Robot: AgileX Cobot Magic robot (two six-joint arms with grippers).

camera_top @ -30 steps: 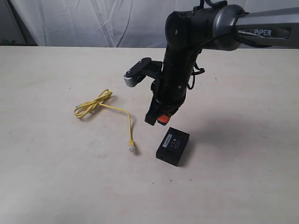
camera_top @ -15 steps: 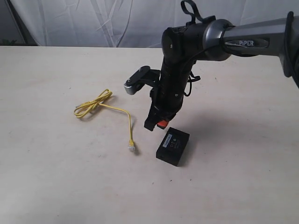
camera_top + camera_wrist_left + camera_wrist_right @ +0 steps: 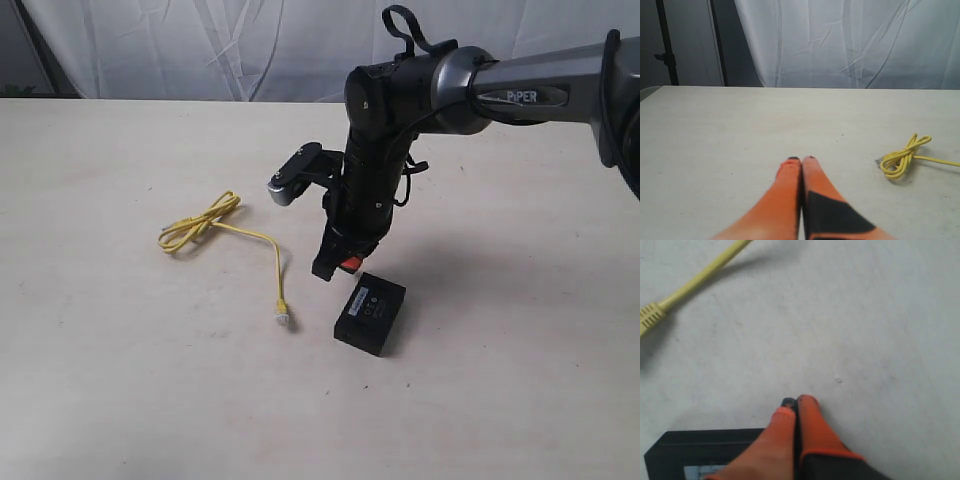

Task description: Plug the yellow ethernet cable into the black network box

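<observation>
The yellow ethernet cable (image 3: 268, 242) lies loose on the table, with its knotted loop to the left and one clear plug (image 3: 285, 320) near the front. To the right of that plug rests the black network box (image 3: 370, 313), flat, with its label facing up. My right gripper (image 3: 335, 267) points down just above the box's far-left corner, shut and empty. The right wrist view shows its orange fingertips (image 3: 796, 402) over bare table, with the box (image 3: 700, 450) beside them and a cable plug (image 3: 650, 315) further off. My left gripper (image 3: 801, 160) is shut and empty, with the cable's loop (image 3: 902, 159) off to its side.
The pale table (image 3: 120, 380) carries only the cable and the box. A white curtain (image 3: 200, 50) hangs behind the far edge. The right arm's dark forearm (image 3: 375, 160) and silver wrist camera bracket (image 3: 290, 178) stand over the middle.
The right arm has swung its upper link a little, and its gripper has sunk slightly towards the box. The cable and the box have not moved.
</observation>
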